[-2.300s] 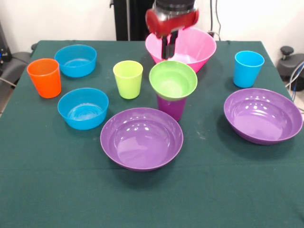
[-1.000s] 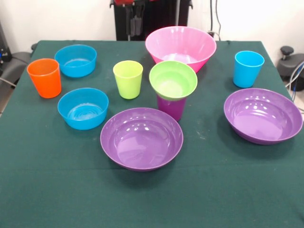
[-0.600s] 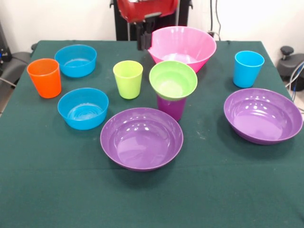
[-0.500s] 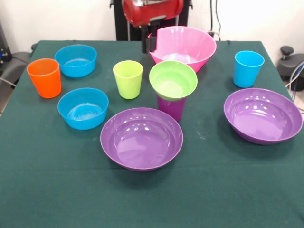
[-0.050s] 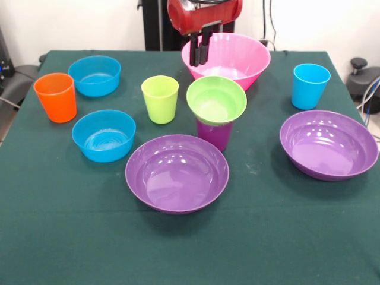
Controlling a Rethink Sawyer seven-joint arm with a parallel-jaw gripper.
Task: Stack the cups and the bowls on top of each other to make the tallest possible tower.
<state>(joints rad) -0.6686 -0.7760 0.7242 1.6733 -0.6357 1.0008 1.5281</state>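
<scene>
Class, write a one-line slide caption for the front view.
Gripper over the pink bowl; green bowl sits on the purple cup.

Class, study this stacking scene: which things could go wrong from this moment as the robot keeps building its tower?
1. The green bowl sits on the narrower purple cup, overhanging all round; a nudge might tip it.
2. The claw hangs at the pink bowl rim, near the small stack; a careless move could push the bowl or strike the stack.
3. The lime cup stands close beside the stack and could be knocked.
</scene>
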